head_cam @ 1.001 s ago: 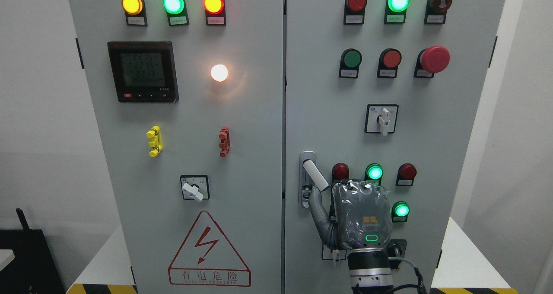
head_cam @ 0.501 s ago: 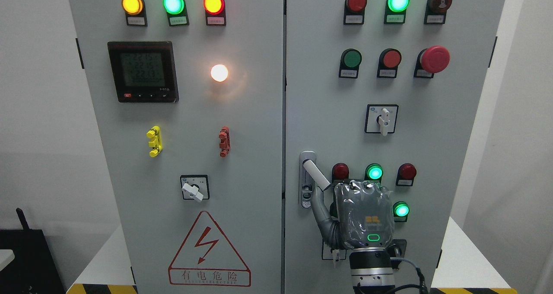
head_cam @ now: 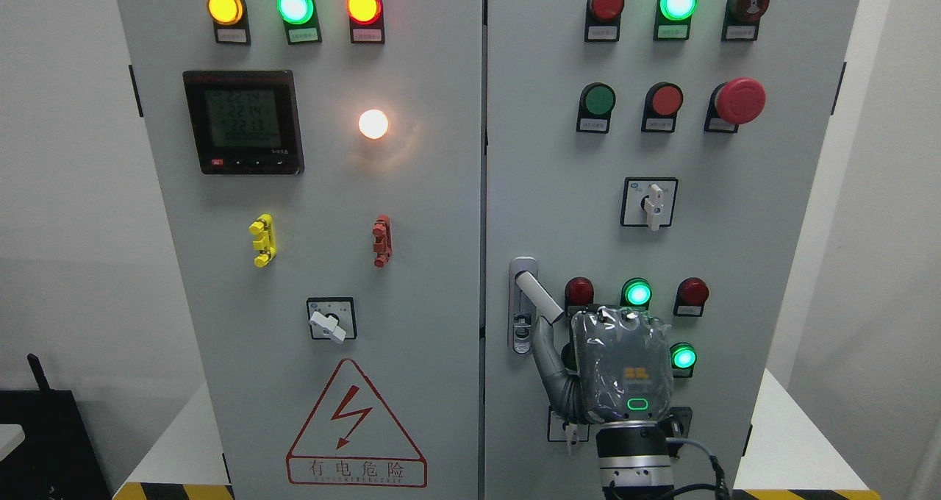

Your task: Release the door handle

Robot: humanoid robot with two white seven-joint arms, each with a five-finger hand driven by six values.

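Right hand [head_cam: 621,368]: grey, film-wrapped, green ring light on its back; arm enters at the bottom edge right of centre. It sits before the lower part of the right-hand grey metal cabinet door [head_cam: 735,213]. The thumb [head_cam: 545,349] points up and left, its tip just beneath the free end of the handle; contact cannot be told. The remaining fingers are hidden behind the back of the hand, so whether they are curled or spread cannot be told.

Door handle [head_cam: 538,296]: white bar swung out of its silver recessed plate [head_cam: 523,316], slanting down to the right, near the door's left edge beside the centre seam.

Surroundings: red lamp [head_cam: 579,292], lit green lamp [head_cam: 637,293] and red lamp [head_cam: 692,292] just above the knuckles; a second lit green lamp [head_cam: 684,356] just right of the hand. Bare door panel lies between handle and white rotary switch [head_cam: 650,202] above.
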